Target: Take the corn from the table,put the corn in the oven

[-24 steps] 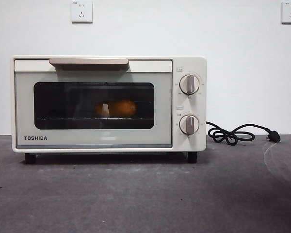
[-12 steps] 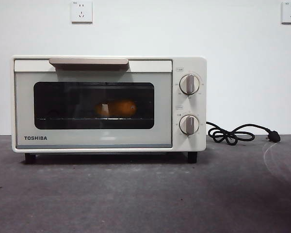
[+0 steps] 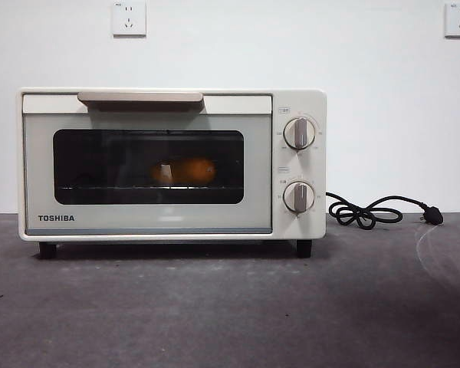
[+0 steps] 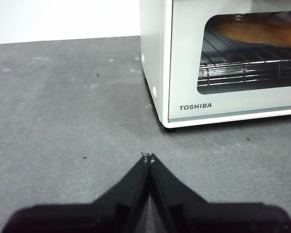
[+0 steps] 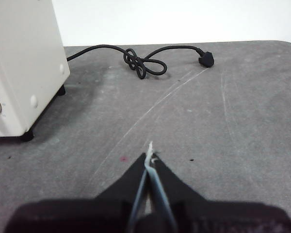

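No change vs last sec: corn (image 3: pixel 184 171) sits on the rack inside oven (image 3: pixel 299 222) w/ door shut, left tool (image 4: pixel 149 158) & right tool (image 5: pixel 151 154) both pinched together, empty, hovering over desk (image 3: pixel 230 307) — task looks done.

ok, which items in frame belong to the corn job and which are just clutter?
Job:
- corn, on the rack behind the shut door
- oven
- table
- left tool and right tool, both shut, empty, over the table

Clutter:
- power cord, unplugged
- wall sockets
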`<state>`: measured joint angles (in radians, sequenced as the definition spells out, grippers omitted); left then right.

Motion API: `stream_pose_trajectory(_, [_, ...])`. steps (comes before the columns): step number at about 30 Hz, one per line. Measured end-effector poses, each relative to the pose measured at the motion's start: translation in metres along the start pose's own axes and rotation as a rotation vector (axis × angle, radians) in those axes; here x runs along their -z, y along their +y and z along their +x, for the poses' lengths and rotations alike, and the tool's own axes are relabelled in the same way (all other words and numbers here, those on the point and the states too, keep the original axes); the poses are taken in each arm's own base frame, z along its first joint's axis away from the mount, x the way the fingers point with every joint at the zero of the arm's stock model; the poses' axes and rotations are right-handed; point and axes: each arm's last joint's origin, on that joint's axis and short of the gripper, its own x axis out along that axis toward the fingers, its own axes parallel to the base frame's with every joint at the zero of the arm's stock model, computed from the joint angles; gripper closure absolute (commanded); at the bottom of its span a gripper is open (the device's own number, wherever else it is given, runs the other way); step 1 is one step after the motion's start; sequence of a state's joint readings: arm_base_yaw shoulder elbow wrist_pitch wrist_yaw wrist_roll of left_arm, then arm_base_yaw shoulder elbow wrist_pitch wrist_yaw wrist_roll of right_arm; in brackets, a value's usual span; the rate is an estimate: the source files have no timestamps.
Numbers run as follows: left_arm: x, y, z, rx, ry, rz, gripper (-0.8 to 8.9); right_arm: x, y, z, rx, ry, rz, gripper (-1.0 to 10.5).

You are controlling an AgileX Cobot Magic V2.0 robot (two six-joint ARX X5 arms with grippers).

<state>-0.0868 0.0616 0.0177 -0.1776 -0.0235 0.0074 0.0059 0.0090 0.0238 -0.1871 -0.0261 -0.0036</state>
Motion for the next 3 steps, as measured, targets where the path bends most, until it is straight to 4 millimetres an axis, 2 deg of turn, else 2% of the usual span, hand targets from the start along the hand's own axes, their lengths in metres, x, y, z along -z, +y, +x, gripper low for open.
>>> stream_pose_trajectory(3, [0.0000, 0.0000, 0.0000, 0.000, 0.000, 0.000, 8.17, 0.0000, 0.0000, 0.0000, 0.000, 0.000, 0.000, 9.5])
